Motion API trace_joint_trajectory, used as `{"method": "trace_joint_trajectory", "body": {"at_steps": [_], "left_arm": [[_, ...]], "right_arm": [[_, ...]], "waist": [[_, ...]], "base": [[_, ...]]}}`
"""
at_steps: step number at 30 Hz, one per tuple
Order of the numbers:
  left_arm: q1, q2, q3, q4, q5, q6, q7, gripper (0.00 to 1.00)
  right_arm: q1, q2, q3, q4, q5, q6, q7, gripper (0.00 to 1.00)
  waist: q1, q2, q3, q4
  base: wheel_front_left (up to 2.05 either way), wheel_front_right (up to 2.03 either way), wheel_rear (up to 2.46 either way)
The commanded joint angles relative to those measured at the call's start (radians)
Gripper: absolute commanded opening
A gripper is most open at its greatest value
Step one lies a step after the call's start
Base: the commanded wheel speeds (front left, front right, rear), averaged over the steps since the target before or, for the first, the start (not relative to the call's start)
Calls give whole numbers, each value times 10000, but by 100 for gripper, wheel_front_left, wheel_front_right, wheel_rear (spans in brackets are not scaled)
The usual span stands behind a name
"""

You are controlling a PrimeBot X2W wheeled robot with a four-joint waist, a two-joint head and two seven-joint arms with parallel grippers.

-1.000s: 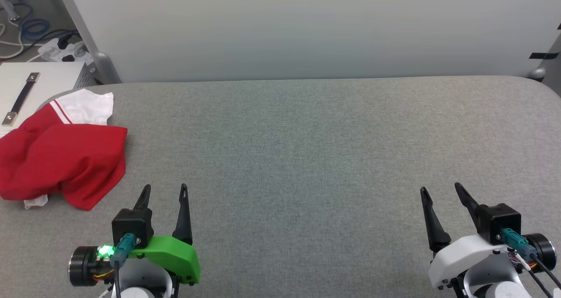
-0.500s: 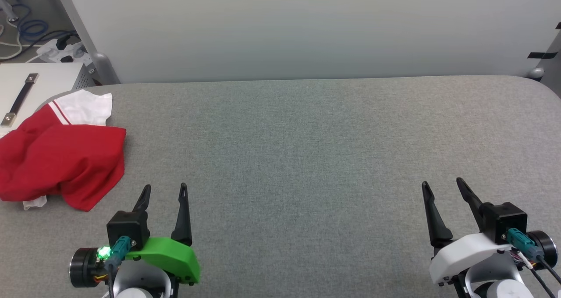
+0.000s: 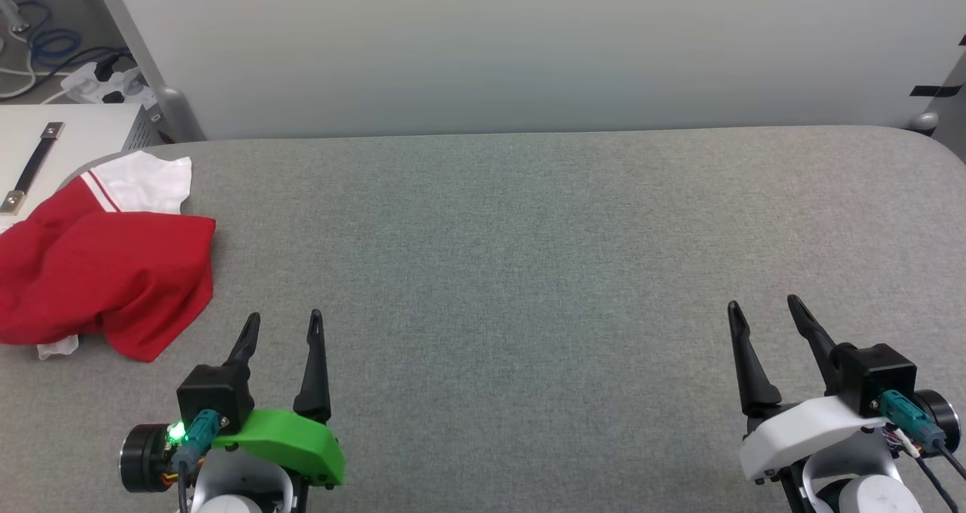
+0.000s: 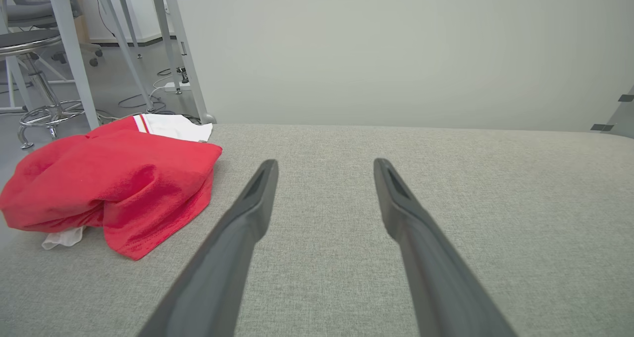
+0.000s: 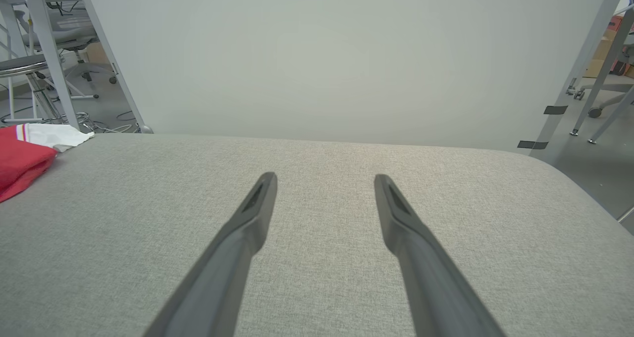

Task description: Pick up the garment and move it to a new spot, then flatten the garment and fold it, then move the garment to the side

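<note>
Left fingers (image 3: pixel 313 370) apart | right fingers (image 3: pixel 745 366) apart | garment (image 3: pixel 106 279) crumpled, sleeve farthest

Your left gripper (image 3: pixel 284 315), at seven o'clock in the head view, has two long, tapering black fingers (image 3: pixel 313 370), a black block (image 3: pixel 215 398) behind one of them and a bright green cover (image 3: pixel 294 439). A teal plug (image 3: pixel 198 430) sits by a lit green lamp (image 3: pixel 177 432) on a round black joint (image 3: pixel 139 459). Your right gripper (image 3: pixel 762 302), at five o'clock, is built alike but has a white cover (image 3: pixel 800 428), with thin wires (image 3: pixel 899 442) trailing.
</note>
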Motion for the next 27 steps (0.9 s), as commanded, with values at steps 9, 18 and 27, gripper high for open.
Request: {"method": "trace_joint_trajectory", "body": {"at_steps": [9,18,27], "left_arm": [[-73,-20,-9,-211,-285,-135,-280,100],[-28,-24,-137,196,-515,-173,-469,100],[-101,-28,-259,468,-634,-263,-656,100]], "right_arm": [[-216,8,-9,-87,261,-4,-292,100],[-256,10,64,186,354,-5,-478,100],[-365,11,71,422,382,-6,-663,100]], "waist": [[0,0,49,-12],[0,0,55,-20],[0,0,106,-30]], "base": [[0,0,0],[0,0,0],[0,0,0]]}}
